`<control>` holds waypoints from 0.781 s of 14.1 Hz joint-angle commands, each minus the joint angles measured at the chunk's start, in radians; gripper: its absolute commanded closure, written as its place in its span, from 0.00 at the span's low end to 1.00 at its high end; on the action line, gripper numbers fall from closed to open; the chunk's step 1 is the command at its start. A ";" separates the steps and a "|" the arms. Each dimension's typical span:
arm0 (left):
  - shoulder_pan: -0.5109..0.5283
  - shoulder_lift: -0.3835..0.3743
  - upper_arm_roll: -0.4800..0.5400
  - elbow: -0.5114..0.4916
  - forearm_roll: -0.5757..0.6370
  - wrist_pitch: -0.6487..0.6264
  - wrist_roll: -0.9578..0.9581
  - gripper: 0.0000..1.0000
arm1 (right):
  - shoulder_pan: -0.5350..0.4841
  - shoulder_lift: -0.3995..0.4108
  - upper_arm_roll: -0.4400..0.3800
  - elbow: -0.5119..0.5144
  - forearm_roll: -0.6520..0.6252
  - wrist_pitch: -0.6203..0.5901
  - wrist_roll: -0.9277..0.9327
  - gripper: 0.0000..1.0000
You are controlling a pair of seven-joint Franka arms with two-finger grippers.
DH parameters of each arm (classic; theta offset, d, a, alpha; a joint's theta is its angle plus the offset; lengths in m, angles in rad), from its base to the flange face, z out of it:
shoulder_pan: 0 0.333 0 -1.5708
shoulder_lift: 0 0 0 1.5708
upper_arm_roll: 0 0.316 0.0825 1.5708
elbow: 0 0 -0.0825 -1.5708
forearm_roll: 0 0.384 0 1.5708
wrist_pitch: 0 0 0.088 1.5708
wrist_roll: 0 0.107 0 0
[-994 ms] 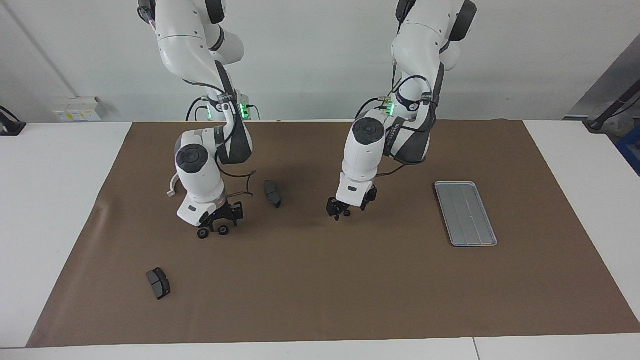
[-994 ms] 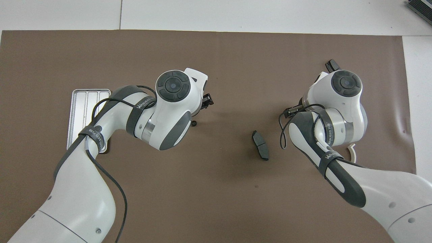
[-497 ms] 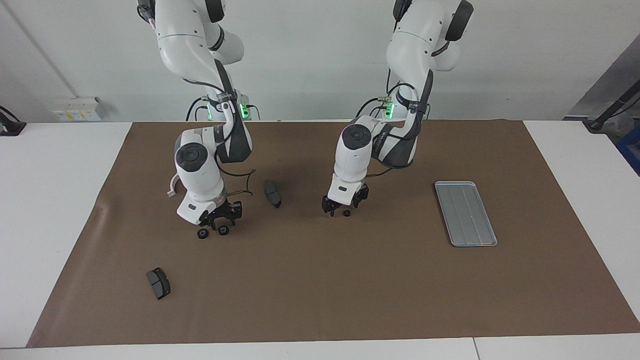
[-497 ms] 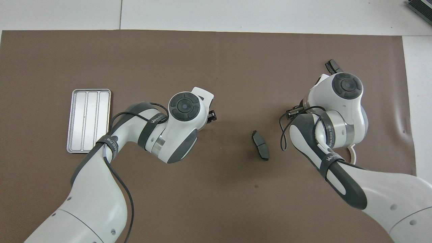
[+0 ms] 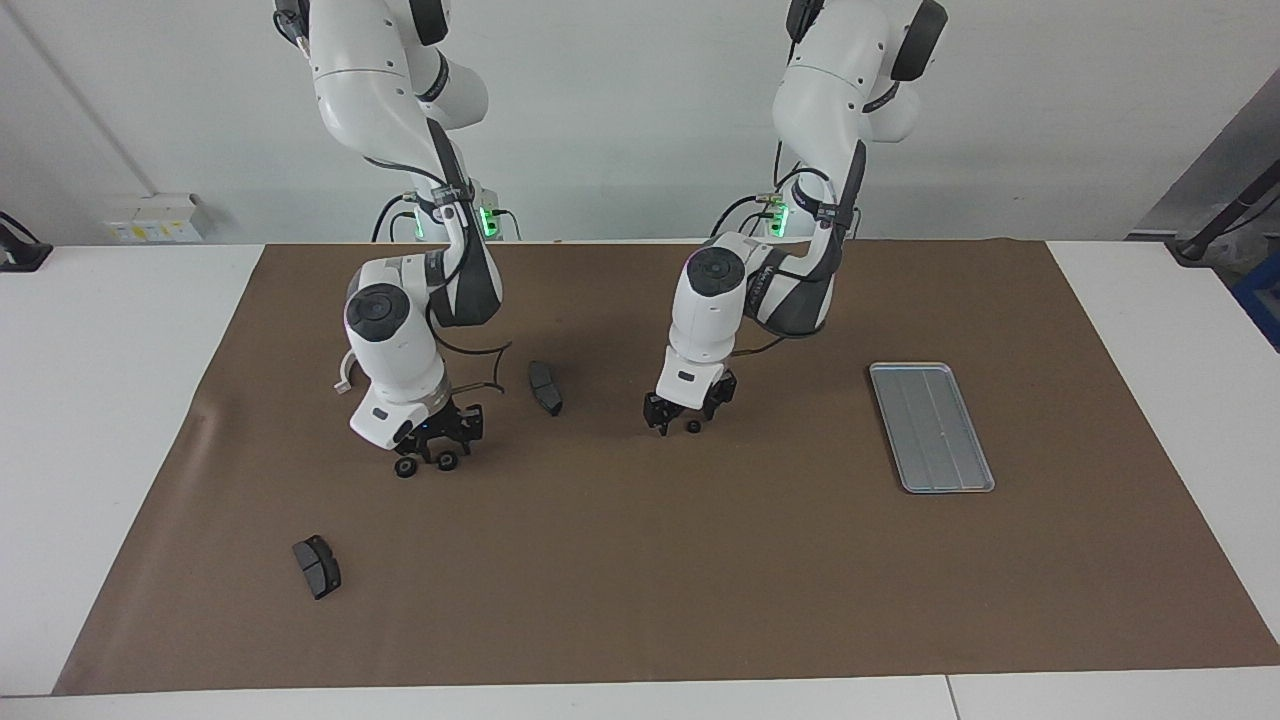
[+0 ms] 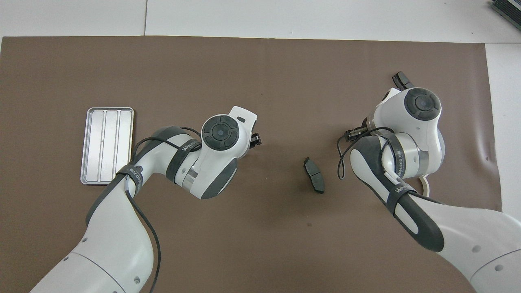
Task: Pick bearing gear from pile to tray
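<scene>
- The left gripper is low over the middle of the brown mat, down at a small black ring that lies on the mat beside one fingertip. Its fingers stand apart; I cannot tell whether they touch that ring.
- In the overhead view the left arm's wrist covers this gripper; only a black tip shows past the white housing.
- The right gripper is low over the mat toward the right arm's end of the table, above two more black rings that lie side by side. Its fingers stand partly open; whether it grips either ring, I cannot tell.
- A dark grey brake-pad piece lies on the mat between the two grippers, well apart from both.
- A second brake-pad piece lies near the mat's corner at the right arm's end, farther from the robots than the two rings.
- A white curved bracket shows partly beside the right arm's wrist, nearer to the robots than the two rings.
- The silver-grey grooved tray sits on the mat toward the left arm's end of the table, well apart from all the parts, with nothing lying in it.
- The mat covers most of the white tabletop, which shows bare at both ends.
</scene>
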 commanded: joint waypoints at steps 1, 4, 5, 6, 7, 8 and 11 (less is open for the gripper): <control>-0.012 -0.033 0.015 -0.045 0.025 0.030 -0.021 0.20 | -0.017 -0.023 0.010 -0.034 0.021 0.029 -0.015 0.38; -0.010 -0.034 0.015 -0.051 0.028 0.033 -0.017 0.24 | -0.020 -0.020 0.010 -0.032 0.021 0.028 -0.014 0.38; -0.010 -0.034 0.015 -0.056 0.031 0.039 -0.015 0.25 | -0.020 -0.020 0.010 -0.032 0.021 0.028 -0.014 0.38; -0.010 -0.034 0.015 -0.062 0.031 0.042 -0.015 0.25 | -0.020 -0.020 0.010 -0.032 0.021 0.028 -0.014 0.39; -0.010 -0.034 0.015 -0.065 0.031 0.045 -0.015 0.27 | -0.020 -0.020 0.010 -0.032 0.021 0.028 -0.014 0.42; -0.010 -0.034 0.015 -0.065 0.031 0.045 -0.015 0.29 | -0.020 -0.019 0.010 -0.031 0.021 0.029 -0.012 0.41; -0.010 -0.034 0.015 -0.065 0.031 0.044 -0.015 0.34 | -0.020 -0.019 0.010 -0.034 0.023 0.054 -0.011 0.41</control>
